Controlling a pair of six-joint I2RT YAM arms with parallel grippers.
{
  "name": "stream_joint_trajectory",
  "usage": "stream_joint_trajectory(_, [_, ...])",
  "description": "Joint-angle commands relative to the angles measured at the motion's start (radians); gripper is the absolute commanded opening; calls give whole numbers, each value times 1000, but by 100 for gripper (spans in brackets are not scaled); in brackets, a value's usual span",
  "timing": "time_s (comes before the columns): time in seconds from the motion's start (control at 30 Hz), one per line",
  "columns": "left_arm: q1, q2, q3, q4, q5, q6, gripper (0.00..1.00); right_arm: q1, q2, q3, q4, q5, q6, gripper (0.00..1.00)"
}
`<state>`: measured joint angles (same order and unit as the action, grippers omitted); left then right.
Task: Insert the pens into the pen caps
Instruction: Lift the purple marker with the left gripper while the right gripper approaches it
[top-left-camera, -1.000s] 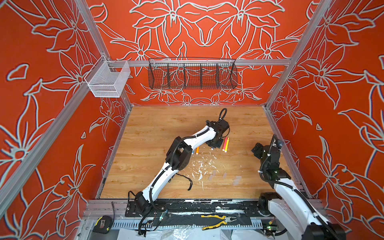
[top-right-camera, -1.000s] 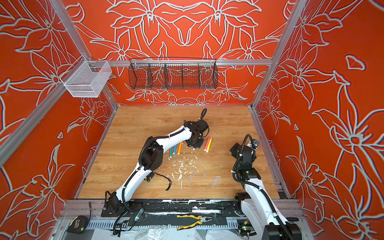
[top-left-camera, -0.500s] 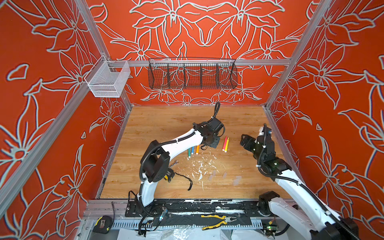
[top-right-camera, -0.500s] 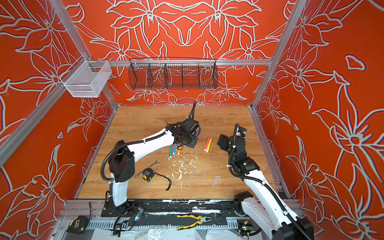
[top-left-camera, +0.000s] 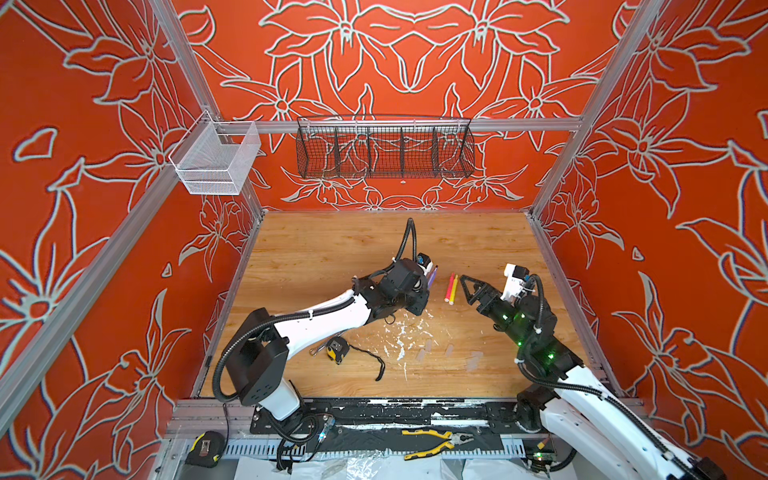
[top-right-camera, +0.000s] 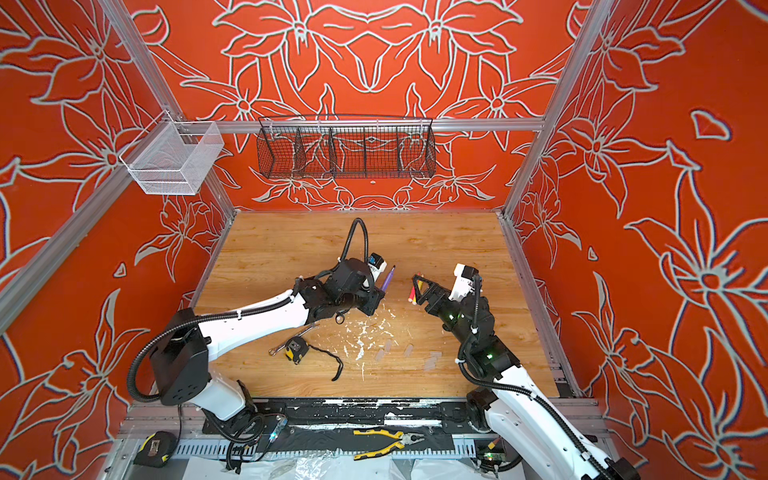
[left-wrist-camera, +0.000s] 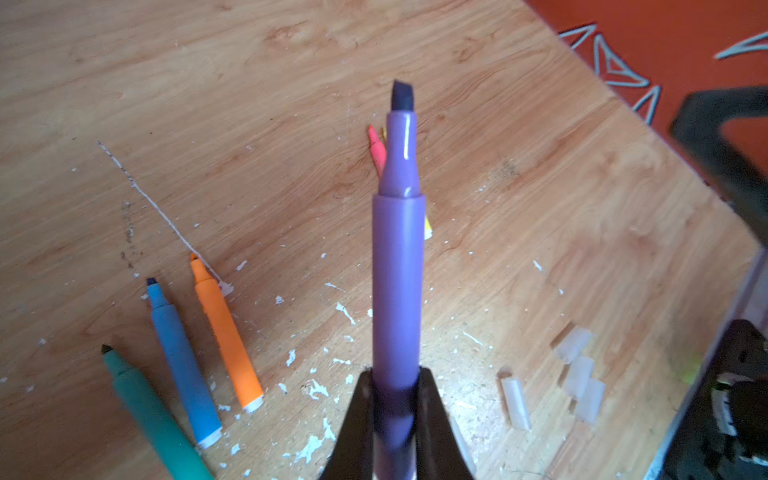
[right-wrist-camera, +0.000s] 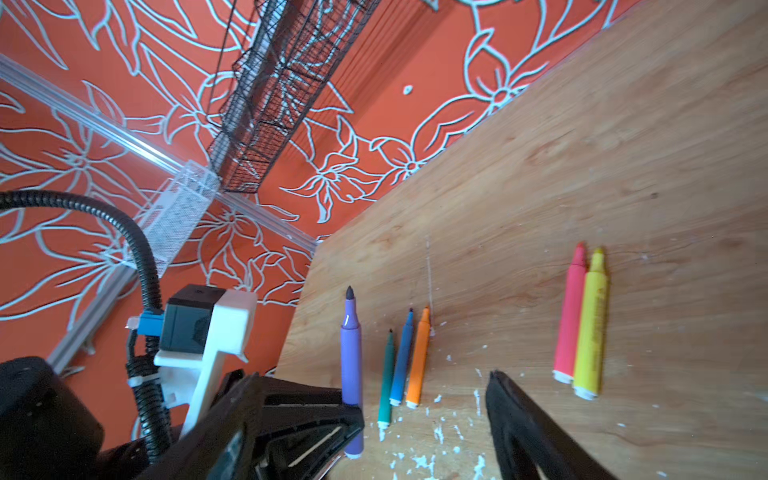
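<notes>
Left hand (left-wrist-camera: 395, 388) clamped on purple pen (left-wrist-camera: 397, 270), tip raised off surface (left-wrist-camera: 249, 83) | right hand (top-left-camera: 466, 286) spread wide, holding nothing, beside pink and yellow pens (top-left-camera: 450, 287) | wrist views show teal, blue, orange pens (left-wrist-camera: 183, 353), hidden under left arm in both top views | clear caps (left-wrist-camera: 575, 374) loose nearer front edge | wire basket (top-left-camera: 384, 151) on back rail | bare wood toward back wall

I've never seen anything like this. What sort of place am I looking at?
Most likely a robot test booth in a lab. A left arm and a right arm are mounted at the front of one wooden tabletop, boxed in by metal-framed orange flowered walls, with pliers lying in front.
</notes>
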<state>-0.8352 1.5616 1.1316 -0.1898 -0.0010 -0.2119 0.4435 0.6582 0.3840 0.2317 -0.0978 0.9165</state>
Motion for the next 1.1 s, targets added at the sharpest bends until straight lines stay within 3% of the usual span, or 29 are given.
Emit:
stream_joint_trajectory(0.0, [-7,-55,-24,131,90,16,0,25,15,-16,141,-47,91,84])
stream_joint_trajectory(0.33, [-34,-63,-29,125,117,56,0,130,192,55,215,-26,55,81])
stream_joint_trajectory(0.8, [-71,-83,-70,142,72,99,0,138,251,88,210,-22,30,41])
stream_joint_trajectory(1.07, [-80,-89,-70,148,73,103,0,144,247,79,196,-1,34,44])
